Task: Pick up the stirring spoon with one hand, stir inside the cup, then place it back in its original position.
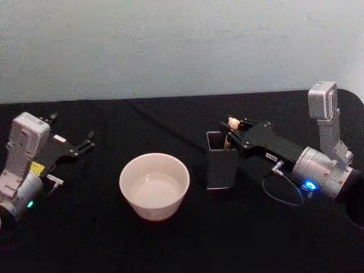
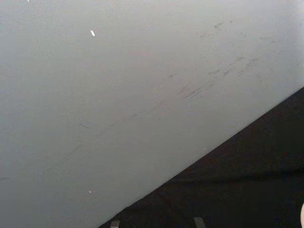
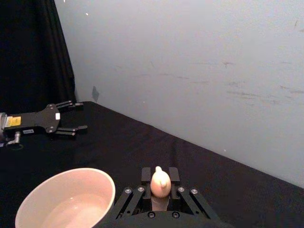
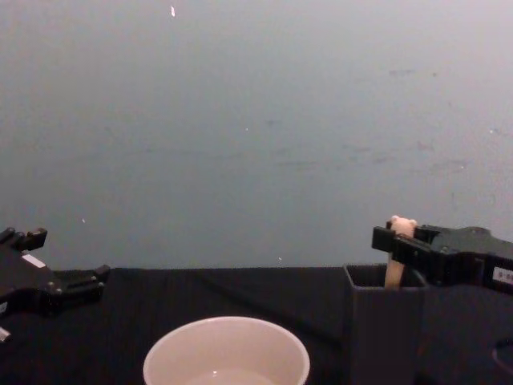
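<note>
The stirring spoon (image 1: 232, 122) stands upright in the dark grey square holder (image 1: 220, 168), its bear head above the rim. My right gripper (image 1: 231, 135) reaches in from the right at the holder's top, its fingers shut on the peach handle just under the bear head (image 3: 160, 182). From the chest, the spoon (image 4: 398, 227) runs down from the right gripper (image 4: 394, 245) into the holder (image 4: 385, 337). The cream-white cup (image 1: 154, 185) sits left of the holder, apart from it. My left gripper (image 1: 71, 131) rests open at the table's far left.
A black cloth covers the table (image 1: 85, 239), and a pale wall rises close behind its far edge. A grey cable (image 1: 281, 187) loops beside the right wrist. Bare cloth lies between the cup (image 3: 66, 199) and the left gripper (image 3: 71, 116).
</note>
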Controlling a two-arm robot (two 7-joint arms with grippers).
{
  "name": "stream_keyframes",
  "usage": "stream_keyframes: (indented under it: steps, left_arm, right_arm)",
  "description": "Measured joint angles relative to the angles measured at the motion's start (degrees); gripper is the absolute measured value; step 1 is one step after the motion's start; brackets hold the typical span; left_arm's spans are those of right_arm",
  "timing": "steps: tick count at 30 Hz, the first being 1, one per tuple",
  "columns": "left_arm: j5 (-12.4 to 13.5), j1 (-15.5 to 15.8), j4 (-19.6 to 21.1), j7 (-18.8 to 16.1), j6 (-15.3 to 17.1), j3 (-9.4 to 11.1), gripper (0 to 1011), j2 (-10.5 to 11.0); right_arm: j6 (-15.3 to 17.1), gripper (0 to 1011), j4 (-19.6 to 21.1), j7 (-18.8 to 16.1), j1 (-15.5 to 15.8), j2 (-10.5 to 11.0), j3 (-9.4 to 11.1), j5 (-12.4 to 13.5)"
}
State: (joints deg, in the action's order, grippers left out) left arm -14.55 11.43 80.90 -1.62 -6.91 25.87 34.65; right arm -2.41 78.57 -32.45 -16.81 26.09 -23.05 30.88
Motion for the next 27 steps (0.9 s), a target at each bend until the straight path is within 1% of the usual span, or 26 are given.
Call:
stream_keyframes:
  steps: [7, 8, 10, 11, 12, 13, 14, 15, 16, 18, 21, 23, 25, 26, 27]
  left_arm:
    - [0.0, 0.0, 0.0, 0.0, 0.0, 0.0, 1001, 0.0]
    - [0.0, 0.0, 0.0, 0.0, 0.0, 0.0, 1001, 0.0]
    - [0.0, 0.0, 0.0, 0.0, 0.0, 0.0, 1001, 0.0]
    - [0.0, 0.0, 0.0, 0.0, 0.0, 0.0, 1002, 0.0]
    - [0.0, 0.0, 0.0, 0.0, 0.0, 0.0, 1001, 0.0]
    - [0.0, 0.0, 0.0, 0.0, 0.0, 0.0, 1001, 0.0]
    - [0.0, 0.0, 0.0, 0.0, 0.0, 0.0, 1001, 0.0]
    - [0.0, 0.0, 0.0, 0.0, 0.0, 0.0, 1001, 0.0]
    - [0.0, 0.0, 0.0, 0.0, 0.0, 0.0, 1001, 0.0]
    - [0.0, 0.0, 0.0, 0.0, 0.0, 0.0, 1001, 0.0]
    - [0.0, 0.0, 0.0, 0.0, 0.0, 0.0, 1001, 0.0]
    - [0.0, 0.0, 0.0, 0.0, 0.0, 0.0, 1001, 0.0]
    - [0.0, 0.0, 0.0, 0.0, 0.0, 0.0, 1002, 0.0]
    - [0.0, 0.0, 0.0, 0.0, 0.0, 0.0, 1001, 0.0]
    - [0.0, 0.0, 0.0, 0.0, 0.0, 0.0, 1002, 0.0]
  right_arm:
    - [-0.2, 228, 0.1, -0.1, 0.1, 0.0, 0.1, 0.0]
    - [-0.2, 278, 0.1, -0.1, 0.1, 0.0, 0.1, 0.0]
    - [-0.2, 326, 0.1, -0.1, 0.1, 0.0, 0.1, 0.0]
    - [-0.2, 385, 0.1, -0.1, 0.1, 0.1, 0.1, 0.0]
    - [-0.2, 419, 0.2, -0.1, 0.1, 0.1, 0.1, 0.0]
    - [-0.2, 419, 0.2, -0.2, 0.1, 0.1, 0.1, 0.0]
    - [-0.3, 468, 0.2, -0.2, 0.1, 0.1, 0.1, 0.0]
    - [-0.3, 468, 0.2, -0.2, 0.1, 0.1, 0.1, 0.0]
    - [-0.3, 528, 0.2, -0.2, 0.1, 0.1, 0.1, 0.0]
    - [-0.3, 611, 0.2, -0.2, 0.1, 0.1, 0.2, 0.0]
    - [-0.3, 670, 0.2, -0.2, 0.1, 0.1, 0.2, 0.0]
    - [-0.3, 763, 0.2, -0.3, 0.1, 0.1, 0.2, 0.0]
    - [-0.3, 804, 0.2, -0.3, 0.2, 0.1, 0.2, 0.0]
    - [-0.3, 857, 0.2, -0.3, 0.2, 0.1, 0.2, 0.0]
    - [-0.4, 868, 0.2, -0.3, 0.2, 0.1, 0.2, 0.0]
